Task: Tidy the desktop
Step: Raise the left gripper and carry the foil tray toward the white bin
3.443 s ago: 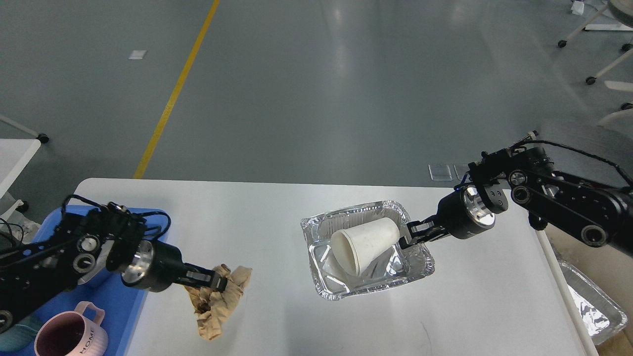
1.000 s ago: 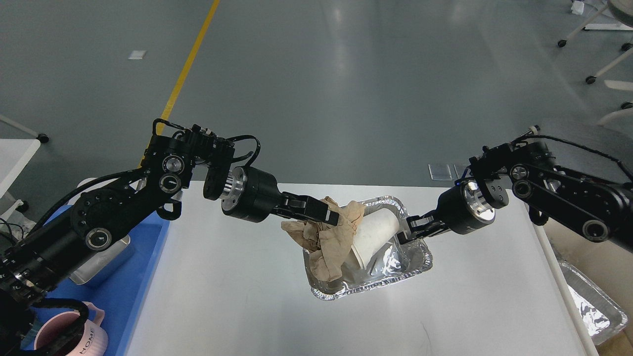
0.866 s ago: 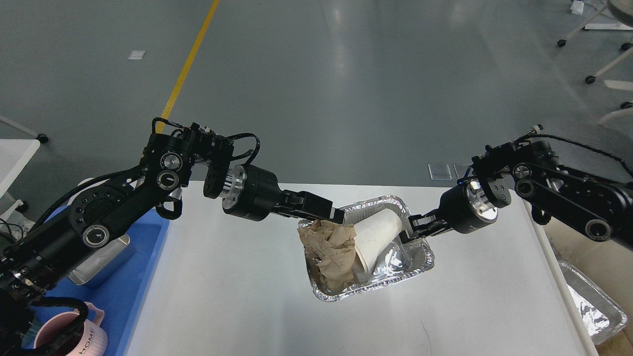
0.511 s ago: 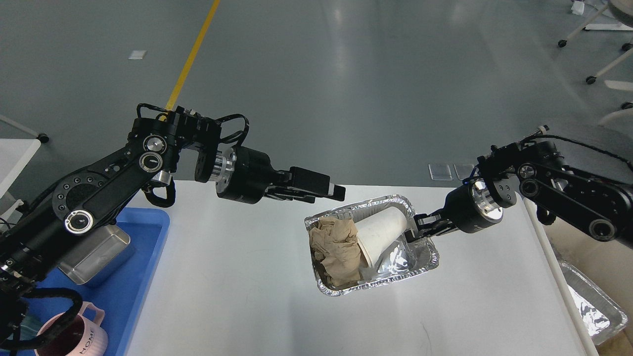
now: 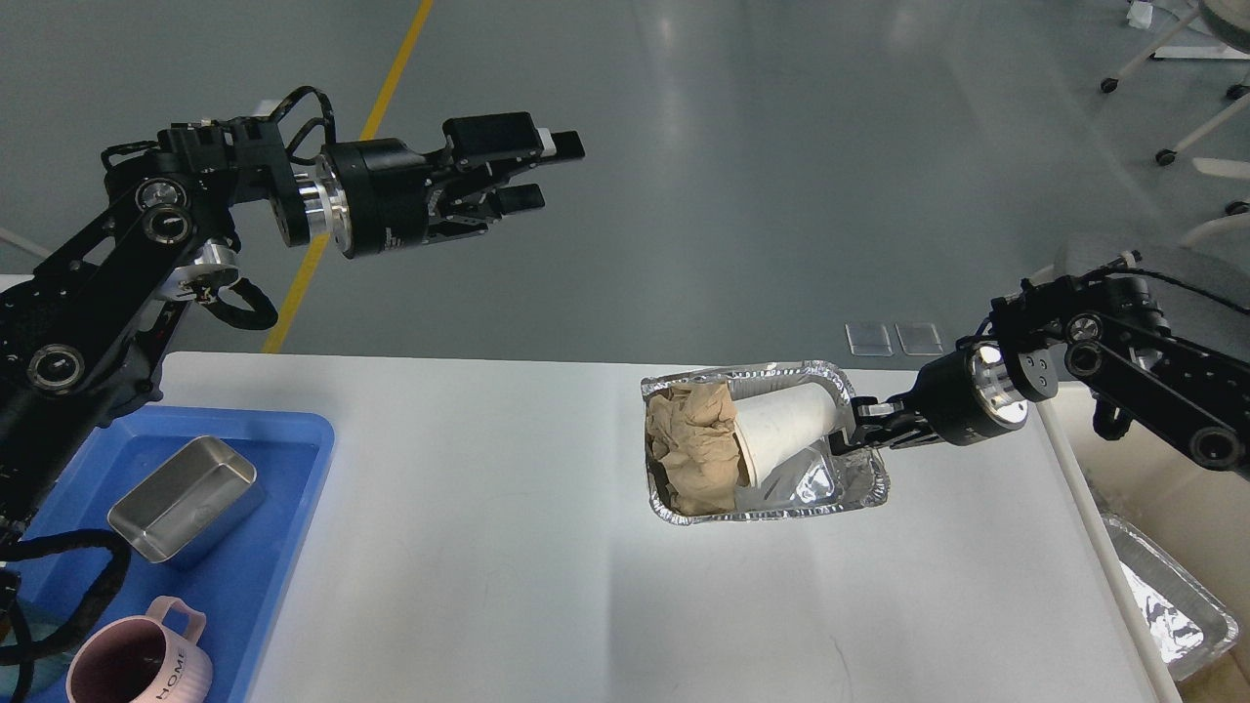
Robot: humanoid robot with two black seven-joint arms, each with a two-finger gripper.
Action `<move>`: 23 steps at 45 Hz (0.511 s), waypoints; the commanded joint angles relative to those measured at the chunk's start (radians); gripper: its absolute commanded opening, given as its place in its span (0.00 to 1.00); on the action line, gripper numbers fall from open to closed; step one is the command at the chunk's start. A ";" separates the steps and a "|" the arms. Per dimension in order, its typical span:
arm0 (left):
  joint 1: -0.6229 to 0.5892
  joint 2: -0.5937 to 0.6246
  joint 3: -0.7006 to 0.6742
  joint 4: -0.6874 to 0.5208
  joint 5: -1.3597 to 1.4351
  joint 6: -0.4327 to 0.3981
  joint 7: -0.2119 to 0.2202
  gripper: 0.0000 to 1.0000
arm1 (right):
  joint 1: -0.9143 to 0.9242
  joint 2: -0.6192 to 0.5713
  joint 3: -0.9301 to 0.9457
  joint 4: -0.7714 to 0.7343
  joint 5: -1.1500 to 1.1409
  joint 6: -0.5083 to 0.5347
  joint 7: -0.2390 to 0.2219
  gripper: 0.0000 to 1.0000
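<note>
Foil tray (image 5: 859, 488) of brown paper (image 5: 695, 444) and cup (image 5: 786, 434), above white desktop (image 5: 488, 547), pinched at rim by right gripper (image 5: 848, 436), left gripper (image 5: 532, 171) spread aloft; probably disposal next, level carry needed.

Brown paper (image 5: 695, 444), white cup (image 5: 786, 430), silver foil tray (image 5: 771, 510).

We see only part of the pink mug (image 5: 137, 664), cut off by the bottom edge, and the blue tray (image 5: 283, 508) beneath it runs out at the left and bottom. To the right of the counter (image 5: 488, 547), a second foil tray (image 5: 1172, 605) is half hidden behind the counter's edge. In the foil tray (image 5: 859, 488) above the counter, the crumpled paper (image 5: 698, 449) covers the cup's (image 5: 786, 434) mouth. Our right hand (image 5: 848, 437) is dark there, but we can tell its fingers apart.
</note>
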 commanded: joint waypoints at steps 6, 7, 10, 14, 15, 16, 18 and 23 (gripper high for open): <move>0.037 -0.015 -0.022 0.066 -0.010 0.341 -0.015 0.88 | -0.050 -0.002 0.155 -0.119 0.000 -0.014 -0.004 0.00; 0.037 -0.015 -0.022 0.066 -0.010 0.342 -0.015 0.88 | -0.050 -0.002 0.155 -0.119 0.000 -0.015 -0.004 0.00; 0.089 -0.044 -0.030 0.075 -0.083 0.473 -0.029 0.88 | -0.062 -0.009 0.233 -0.208 0.000 -0.019 -0.005 0.00; 0.132 -0.075 -0.033 0.081 -0.172 0.565 -0.053 0.88 | -0.068 -0.015 0.317 -0.311 0.000 -0.044 -0.005 0.00; 0.137 -0.078 -0.033 0.089 -0.180 0.575 -0.058 0.88 | -0.068 -0.019 0.326 -0.331 0.000 -0.048 -0.005 0.00; 0.141 -0.080 -0.034 0.096 -0.184 0.582 -0.064 0.88 | -0.068 -0.022 0.336 -0.354 0.000 -0.057 -0.007 0.00; 0.147 -0.087 -0.042 0.115 -0.189 0.589 -0.079 0.88 | -0.068 -0.028 0.348 -0.400 0.000 -0.077 -0.007 0.00; 0.155 -0.101 -0.079 0.149 -0.191 0.590 -0.127 0.88 | -0.075 -0.051 0.362 -0.490 0.018 -0.128 -0.009 0.00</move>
